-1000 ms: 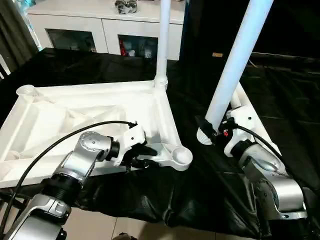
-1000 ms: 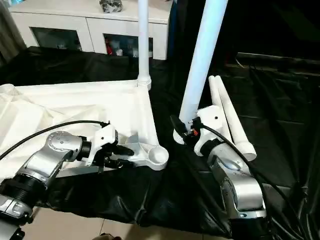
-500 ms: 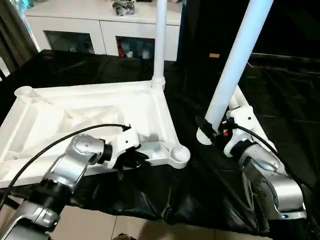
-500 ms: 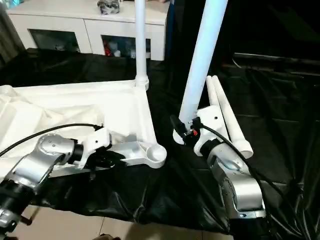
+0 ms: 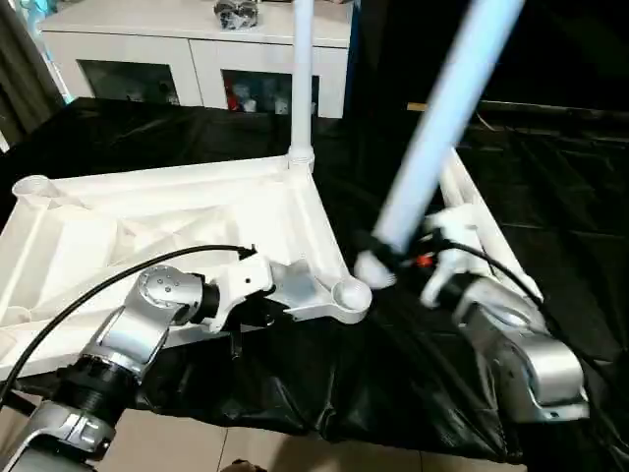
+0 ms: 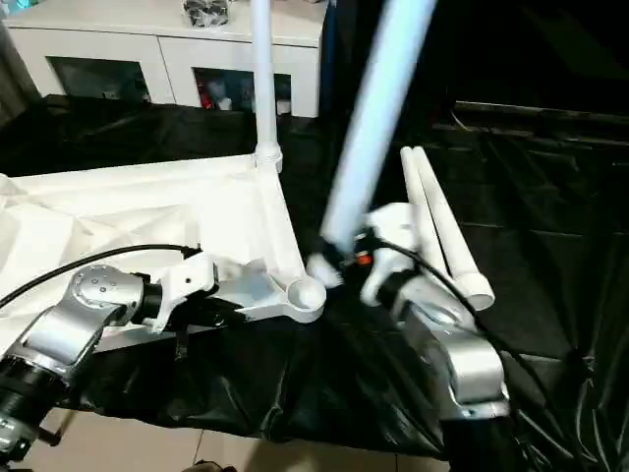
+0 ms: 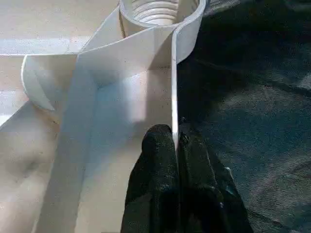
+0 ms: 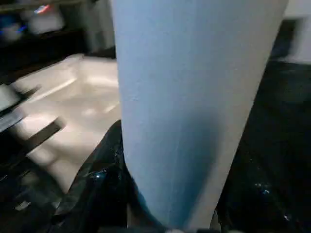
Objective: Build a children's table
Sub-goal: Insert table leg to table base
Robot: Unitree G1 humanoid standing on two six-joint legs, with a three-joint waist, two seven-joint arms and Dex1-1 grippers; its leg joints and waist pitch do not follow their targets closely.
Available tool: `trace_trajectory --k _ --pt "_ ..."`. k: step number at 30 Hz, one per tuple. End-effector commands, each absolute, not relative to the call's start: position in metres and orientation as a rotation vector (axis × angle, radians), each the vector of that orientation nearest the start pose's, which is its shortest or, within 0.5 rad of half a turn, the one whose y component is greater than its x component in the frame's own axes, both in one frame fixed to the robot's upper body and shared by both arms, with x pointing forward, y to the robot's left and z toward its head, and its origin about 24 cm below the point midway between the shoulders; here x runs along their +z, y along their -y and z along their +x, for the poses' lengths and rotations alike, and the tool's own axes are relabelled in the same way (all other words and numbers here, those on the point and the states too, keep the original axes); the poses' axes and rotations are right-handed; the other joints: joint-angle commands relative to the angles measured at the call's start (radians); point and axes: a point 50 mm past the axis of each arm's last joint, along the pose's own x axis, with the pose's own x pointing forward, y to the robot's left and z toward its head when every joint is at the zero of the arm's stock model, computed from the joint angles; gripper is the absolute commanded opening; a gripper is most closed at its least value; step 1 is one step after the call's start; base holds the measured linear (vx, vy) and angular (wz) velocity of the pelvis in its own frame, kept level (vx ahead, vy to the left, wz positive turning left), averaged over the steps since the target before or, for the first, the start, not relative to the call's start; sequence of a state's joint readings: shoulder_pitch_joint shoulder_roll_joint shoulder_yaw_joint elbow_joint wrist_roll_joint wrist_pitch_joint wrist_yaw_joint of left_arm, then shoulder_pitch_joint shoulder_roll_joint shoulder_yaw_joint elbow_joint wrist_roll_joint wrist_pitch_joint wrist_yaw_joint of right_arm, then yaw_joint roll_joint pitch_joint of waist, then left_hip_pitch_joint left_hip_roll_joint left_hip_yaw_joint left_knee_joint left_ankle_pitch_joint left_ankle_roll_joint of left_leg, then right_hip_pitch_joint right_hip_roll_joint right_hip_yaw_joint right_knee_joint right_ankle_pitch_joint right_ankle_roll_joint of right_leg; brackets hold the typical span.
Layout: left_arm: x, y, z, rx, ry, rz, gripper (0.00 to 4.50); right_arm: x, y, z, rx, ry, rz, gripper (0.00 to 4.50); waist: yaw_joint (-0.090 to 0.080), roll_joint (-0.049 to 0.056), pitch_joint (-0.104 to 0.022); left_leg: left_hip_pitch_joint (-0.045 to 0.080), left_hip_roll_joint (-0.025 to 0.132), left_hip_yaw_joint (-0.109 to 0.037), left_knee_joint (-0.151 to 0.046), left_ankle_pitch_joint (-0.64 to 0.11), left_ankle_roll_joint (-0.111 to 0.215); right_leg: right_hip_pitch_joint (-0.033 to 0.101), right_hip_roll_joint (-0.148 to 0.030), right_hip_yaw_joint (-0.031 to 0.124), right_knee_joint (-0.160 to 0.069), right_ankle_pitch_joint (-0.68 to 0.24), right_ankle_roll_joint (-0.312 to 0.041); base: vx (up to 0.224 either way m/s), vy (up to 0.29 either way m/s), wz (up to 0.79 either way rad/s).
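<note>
Left gripper pinches white ribbed plastic tabletop rim | right gripper clamps long white tapered tube leg (tilted) | advice: upright it over near-right round corner socket, then thread

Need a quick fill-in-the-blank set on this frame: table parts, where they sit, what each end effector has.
1. The left end effector pinches the tabletop's thin ____.
2. The right end effector holds one white ____ near its wide end.
3. One mounted leg stands upright in the tabletop's ____ corner socket.
4. Two spare legs lie on the ____ cloth.

Missing words: wall; leg; far; black
</note>
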State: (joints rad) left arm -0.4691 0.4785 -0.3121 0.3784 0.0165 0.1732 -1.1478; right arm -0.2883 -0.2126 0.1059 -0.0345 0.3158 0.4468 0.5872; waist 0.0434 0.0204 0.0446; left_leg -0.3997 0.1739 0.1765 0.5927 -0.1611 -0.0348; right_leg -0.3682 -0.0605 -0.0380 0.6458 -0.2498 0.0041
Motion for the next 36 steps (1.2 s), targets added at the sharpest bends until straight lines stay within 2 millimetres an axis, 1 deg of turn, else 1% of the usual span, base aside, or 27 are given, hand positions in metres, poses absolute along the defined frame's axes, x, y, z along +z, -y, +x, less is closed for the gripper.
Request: trace_trajectory --k 1,2,4,5,8,9,11,13,15,17,18,19,21,22,25,27,29,31,32,34,35,36 --pt "0.051 -0.151 0.302 -1.24 -0.446 0.469 0.0 0.082 0.111 0.289 0.827 -0.178 0.062 1.89 0.003 -0.005 -0.05 0.034 0.057 -0.02 -0.075 -0.266 -0.018 0.016 -0.085 0.049 -0.097 -0.139 -0.217 0.0 0.0 0.0" --pt "0.049 -0.149 0.305 -1.232 -0.443 0.479 0.0 0.078 0.11 0.291 0.826 -0.202 0.044 1.89 0.007 -0.007 -0.05 0.034 0.057 -0.021 -0.075 -0.26 -0.019 0.016 -0.086 0.049 -0.096 -0.153 -0.212 0.0 0.0 0.0" --pt "0.049 -0.148 0.306 -1.232 -0.442 0.477 0.0 0.075 0.11 0.291 0.828 -0.215 0.03 1.89 0.01 -0.008 -0.052 0.033 0.058 -0.021 -0.075 -0.246 -0.019 0.018 -0.086 0.049 -0.094 -0.142 -0.208 0.0 0.0 0.0" --pt "0.049 -0.146 0.307 -1.229 -0.436 0.472 0.0 0.072 0.111 0.293 0.822 -0.233 0.017 1.89 0.011 -0.014 -0.051 0.032 0.058 -0.02 -0.076 -0.238 -0.017 0.018 -0.085 0.048 -0.094 -0.134 -0.206 0.0 0.0 0.0" --pt "0.05 -0.142 0.312 -1.224 -0.416 0.459 0.0 0.067 0.113 0.298 0.807 -0.253 0.003 1.89 0.015 -0.013 -0.053 0.033 0.057 -0.018 -0.072 -0.224 -0.01 0.017 -0.088 0.049 -0.093 -0.126 -0.205 0.0 0.0 0.0" --pt "0.05 -0.142 0.313 -1.232 -0.408 0.452 0.0 0.067 0.114 0.3 0.803 -0.255 0.005 1.89 0.016 -0.013 -0.053 0.031 0.057 -0.019 -0.072 -0.214 -0.007 0.019 -0.088 0.048 -0.092 -0.116 -0.205 0.0 0.0 0.0" --pt "0.05 -0.141 0.313 -1.234 -0.405 0.448 0.0 0.067 0.114 0.3 0.802 -0.255 0.005 1.89 0.017 -0.013 -0.054 0.032 0.058 -0.019 -0.072 -0.21 -0.002 0.019 -0.089 0.048 -0.092 -0.11 -0.206 0.0 0.0 0.0" --pt "0.052 -0.14 0.315 -1.256 -0.383 0.43 0.0 0.064 0.115 0.306 0.789 -0.254 0.007 1.89 0.018 -0.01 -0.053 0.032 0.057 -0.018 -0.072 -0.219 -0.005 0.017 -0.088 0.048 -0.094 -0.12 -0.207 0.0 0.0 0.0" --pt "0.053 -0.139 0.317 -1.262 -0.375 0.42 0.0 0.061 0.115 0.31 0.783 -0.261 0.006 1.89 0.018 -0.011 -0.051 0.034 0.058 -0.018 -0.074 -0.247 -0.011 0.014 -0.089 0.048 -0.097 -0.158 -0.209 0.0 0.0 0.0" --pt "0.053 -0.139 0.319 -1.266 -0.371 0.415 0.0 0.059 0.115 0.314 0.774 -0.269 0.01 1.89 0.018 -0.01 -0.051 0.035 0.058 -0.019 -0.074 -0.259 -0.018 0.013 -0.092 0.049 -0.1 -0.184 -0.207 0.0 0.0 0.0" --pt "0.054 -0.138 0.32 -1.264 -0.364 0.411 0.0 0.058 0.115 0.315 0.771 -0.272 0.012 1.89 0.018 -0.01 -0.05 0.037 0.059 -0.019 -0.075 -0.272 -0.022 0.012 -0.091 0.049 -0.101 -0.2 -0.208 0.0 0.0 0.0" --pt "0.054 -0.138 0.32 -1.265 -0.361 0.407 0.0 0.057 0.115 0.315 0.771 -0.273 0.013 1.89 0.019 -0.01 -0.05 0.038 0.059 -0.017 -0.074 -0.271 -0.022 0.011 -0.092 0.05 -0.103 -0.201 -0.207 0.0 0.0 0.0" --pt "0.054 -0.137 0.322 -1.263 -0.351 0.387 0.0 0.055 0.115 0.316 0.774 -0.282 0.016 1.89 0.02 -0.01 -0.05 0.034 0.06 -0.02 -0.078 -0.269 -0.022 0.015 -0.092 0.048 -0.1 -0.194 -0.204 0.0 0.0 0.0" --pt "0.054 -0.137 0.323 -1.261 -0.352 0.388 0.0 0.054 0.115 0.316 0.778 -0.286 0.018 1.89 0.02 -0.01 -0.05 0.035 0.061 -0.02 -0.078 -0.272 -0.022 0.014 -0.092 0.048 -0.1 -0.195 -0.202 0.0 0.0 0.0" --pt "0.053 -0.137 0.323 -1.259 -0.353 0.386 0.0 0.051 0.114 0.316 0.786 -0.295 0.015 1.89 0.019 -0.012 -0.049 0.035 0.061 -0.02 -0.078 -0.283 -0.021 0.012 -0.095 0.049 -0.102 -0.214 -0.201 0.0 0.0 0.0" --pt "0.051 -0.137 0.323 -1.257 -0.356 0.374 0.0 0.05 0.114 0.315 0.79 -0.299 0.014 1.89 0.019 -0.012 -0.048 0.035 0.062 -0.021 -0.079 -0.294 -0.023 0.011 -0.096 0.049 -0.105 -0.243 -0.196 0.0 0.0 0.0" --pt "0.05 -0.138 0.322 -1.254 -0.361 0.38 0.0 0.049 0.114 0.315 0.792 -0.3 0.017 1.89 0.019 -0.012 -0.047 0.035 0.063 -0.021 -0.081 -0.296 -0.023 0.01 -0.095 0.049 -0.105 -0.251 -0.193 0.0 0.0 0.0" --pt "0.041 -0.143 0.319 -1.259 -0.41 0.465 0.0 0.047 0.114 0.315 0.796 -0.299 0.02 1.89 0.019 -0.014 -0.047 0.034 0.062 -0.022 -0.081 -0.299 -0.022 0.009 -0.096 0.049 -0.107 -0.256 -0.189 0.0 0.0 0.0" --pt "0.041 -0.143 0.319 -1.26 -0.411 0.466 0.0 0.047 0.114 0.316 0.796 -0.299 0.02 1.89 0.019 -0.013 -0.047 0.034 0.062 -0.022 -0.081 -0.303 -0.022 0.008 -0.096 0.05 -0.108 -0.262 -0.187 0.0 0.0 0.0" --pt "0.039 -0.145 0.318 -1.262 -0.427 0.484 0.0 0.046 0.114 0.316 0.795 -0.293 0.027 1.89 0.018 -0.014 -0.044 0.035 0.063 -0.023 -0.083 -0.32 -0.027 0.006 -0.097 0.05 -0.11 -0.29 -0.184 0.0 0.0 0.0" --pt "0.038 -0.146 0.318 -1.259 -0.427 0.488 0.0 0.045 0.115 0.315 0.789 -0.29 0.039 1.89 0.017 -0.015 -0.043 0.036 0.063 -0.023 -0.084 -0.335 -0.032 0.005 -0.098 0.05 -0.112 -0.318 -0.18 0.0 0.0 0.0" --pt "0.039 -0.146 0.319 -1.254 -0.425 0.486 0.0 0.043 0.117 0.314 0.77 -0.282 0.06 1.89 0.017 -0.016 -0.041 0.039 0.063 -0.025 -0.084 -0.359 -0.039 0.002 -0.099 0.051 -0.115 -0.354 -0.175 0.0 0.0 0.0"
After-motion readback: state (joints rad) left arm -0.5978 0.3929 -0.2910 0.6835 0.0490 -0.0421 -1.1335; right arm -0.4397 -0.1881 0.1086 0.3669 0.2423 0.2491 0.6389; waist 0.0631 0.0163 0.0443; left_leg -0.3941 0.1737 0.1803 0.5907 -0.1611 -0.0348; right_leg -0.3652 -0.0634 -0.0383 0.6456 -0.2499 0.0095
